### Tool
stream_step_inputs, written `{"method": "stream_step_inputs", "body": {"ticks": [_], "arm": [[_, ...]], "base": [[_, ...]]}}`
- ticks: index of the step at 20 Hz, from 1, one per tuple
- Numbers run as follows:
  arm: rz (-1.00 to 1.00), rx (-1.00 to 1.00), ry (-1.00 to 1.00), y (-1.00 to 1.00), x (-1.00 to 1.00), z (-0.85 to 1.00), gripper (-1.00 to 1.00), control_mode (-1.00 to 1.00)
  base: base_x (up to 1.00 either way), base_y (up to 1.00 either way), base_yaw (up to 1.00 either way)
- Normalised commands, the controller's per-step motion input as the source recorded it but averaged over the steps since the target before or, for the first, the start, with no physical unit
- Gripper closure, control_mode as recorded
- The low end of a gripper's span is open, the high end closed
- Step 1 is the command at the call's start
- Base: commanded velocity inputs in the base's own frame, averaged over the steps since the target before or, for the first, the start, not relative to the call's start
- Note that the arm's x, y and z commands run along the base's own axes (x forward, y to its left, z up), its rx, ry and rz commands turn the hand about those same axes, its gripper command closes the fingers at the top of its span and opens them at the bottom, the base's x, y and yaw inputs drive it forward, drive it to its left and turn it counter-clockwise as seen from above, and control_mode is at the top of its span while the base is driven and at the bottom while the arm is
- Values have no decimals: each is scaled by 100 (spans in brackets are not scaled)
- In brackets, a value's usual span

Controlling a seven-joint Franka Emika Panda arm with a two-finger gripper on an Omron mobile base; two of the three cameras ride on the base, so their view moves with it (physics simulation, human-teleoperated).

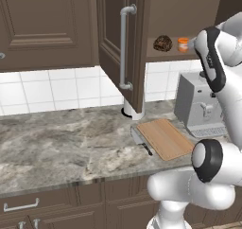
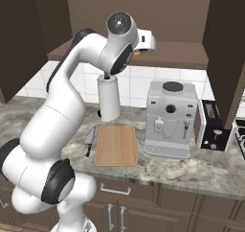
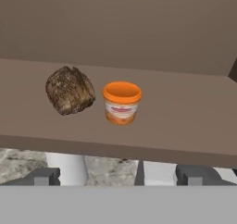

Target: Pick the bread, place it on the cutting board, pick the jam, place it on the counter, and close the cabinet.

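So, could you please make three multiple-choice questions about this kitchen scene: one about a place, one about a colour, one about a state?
1. Where is the bread?
A. on the cutting board
B. on the cabinet shelf beside the jam
C. on the counter

2. What colour is the jam jar?
A. orange
B. green
C. blue

3. In what state is the cabinet door?
A. closed
B. removed
C. open

Answers:
1. B, since the hand view shows the loaf on the cabinet shelf next to the jar, while the cutting board on the counter carries nothing.
2. A, the jar has an orange lid and body.
3. C, the door stands swung out toward the room in the left base view, leaving the shelf exposed.
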Motion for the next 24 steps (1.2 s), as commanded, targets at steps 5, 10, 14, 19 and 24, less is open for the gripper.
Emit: {"method": "stream_step_inputs", "body": {"ticks": [5, 10, 14, 19, 24], "arm": [[0, 0, 0, -1, 19, 0, -100, -100], [0, 0, 0, 0, 23, 0, -100, -100], [0, 0, 0, 0, 23, 0, -100, -100], [0, 0, 0, 0, 19, 0, -100, -100], [0, 0, 2, 0, 18, 0, -100, -100]], "base": [[0, 0, 0], [0, 0, 0], [0, 0, 0], [0, 0, 0], [0, 0, 0]]}}
